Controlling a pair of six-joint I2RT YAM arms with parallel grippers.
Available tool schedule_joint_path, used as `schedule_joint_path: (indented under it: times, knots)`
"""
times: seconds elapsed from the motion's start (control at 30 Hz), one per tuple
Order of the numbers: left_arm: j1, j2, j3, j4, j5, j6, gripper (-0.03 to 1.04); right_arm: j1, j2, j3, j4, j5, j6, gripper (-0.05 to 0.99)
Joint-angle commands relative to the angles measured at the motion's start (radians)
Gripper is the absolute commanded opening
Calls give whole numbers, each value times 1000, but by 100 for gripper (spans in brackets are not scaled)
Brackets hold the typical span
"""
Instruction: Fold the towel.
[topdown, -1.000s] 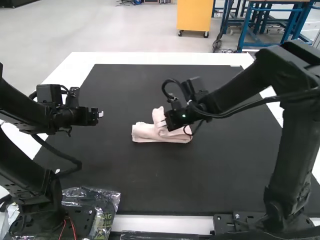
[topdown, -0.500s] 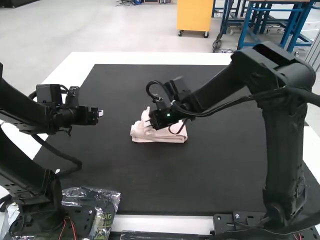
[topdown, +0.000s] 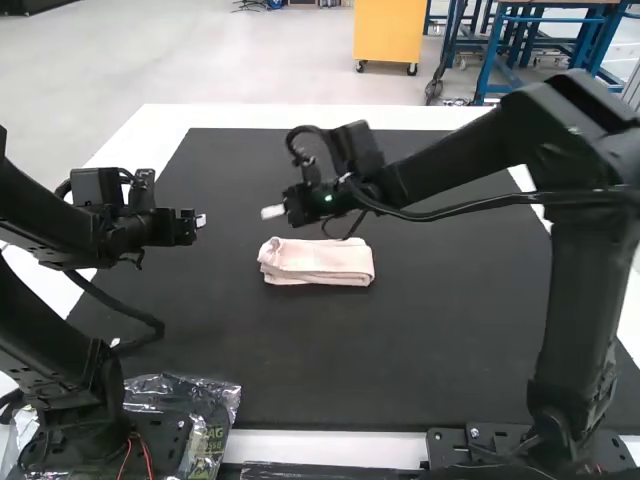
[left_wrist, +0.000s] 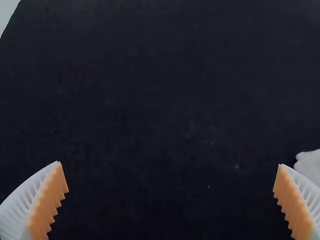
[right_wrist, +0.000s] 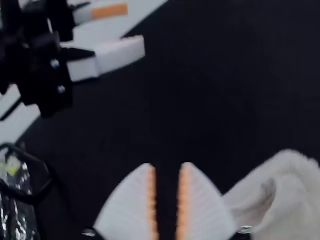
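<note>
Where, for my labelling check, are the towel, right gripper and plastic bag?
Towel (topdown: 316, 262): high view, folded cloth's middle.
Right gripper (right_wrist: 166, 167): right wrist view, midway between fingertips.
Plastic bag (topdown: 213, 394): high view, crinkled upper part.

white table (topdown: 300, 116) | black mat (topdown: 350, 360) on top, short of far edge | towel (topdown: 316, 262) folded on mat, between left/right edges | plastic bag (topdown: 216, 399) at near-left corner

**Small print on a crinkled packet**

Small yellow-green and pale lettering (topdown: 213, 438) stood on the shiny, crinkled plastic packet (topdown: 222, 398) at the high view's lower left, too small to read surely. In the right wrist view, its yellow-green patch was blurred. Nothing else could be read.
</note>
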Motion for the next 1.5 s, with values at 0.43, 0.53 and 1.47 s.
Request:
schedule_joint_path:
  times: [0.43, 0.53, 1.47]
  knots:
    - [3, -24, -7, 13, 0, -14, 97, -48, 86, -201, 218, -35, -18, -3]
    - [3, -30, -7, 15, 1, -16, 97, -52, 133, -200, 269, -35, -16, -3]
    - [2, -191, 206, -152, 4, -72, 97, -131, 189, -74, 302, -32, 77, -2]
